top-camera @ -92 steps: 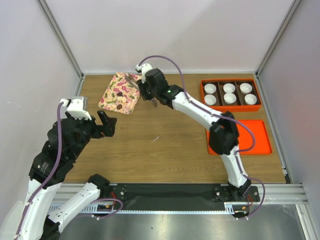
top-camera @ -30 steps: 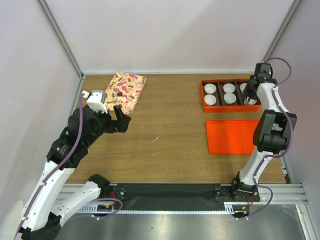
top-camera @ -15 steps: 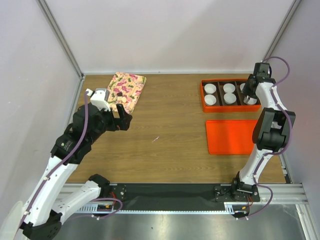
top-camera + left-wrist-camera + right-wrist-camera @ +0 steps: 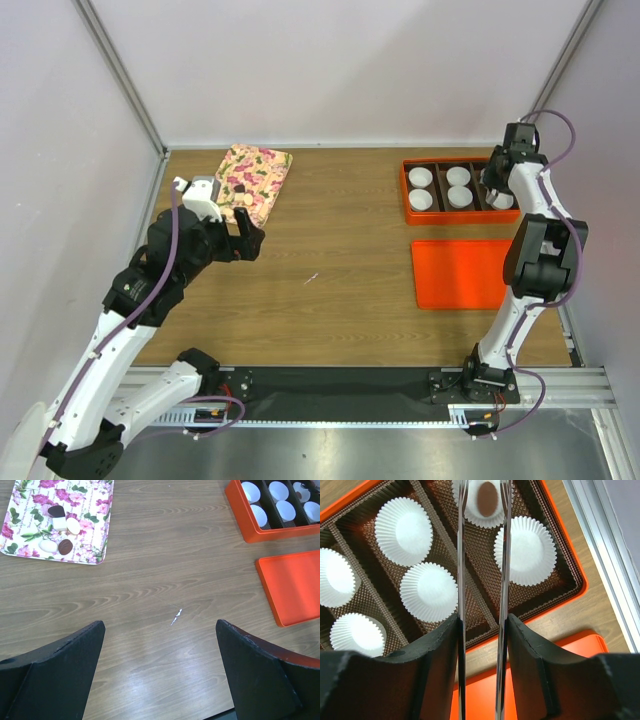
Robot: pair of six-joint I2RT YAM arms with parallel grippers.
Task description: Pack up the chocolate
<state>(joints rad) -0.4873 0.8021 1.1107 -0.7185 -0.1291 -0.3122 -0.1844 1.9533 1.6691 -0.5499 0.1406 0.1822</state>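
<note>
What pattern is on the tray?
The tray has pink flowers on cream; left wrist view best.

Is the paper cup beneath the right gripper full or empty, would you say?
Full: a brown chocolate lies inside the paper cup.

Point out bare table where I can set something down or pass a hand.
Widest: the wood between the floral tray and orange box, bare but for a white scrap. Also the near strip before the orange lid. Crowded: far right, right hand over the box's paper cups; left hand hovers near the tray.
</note>
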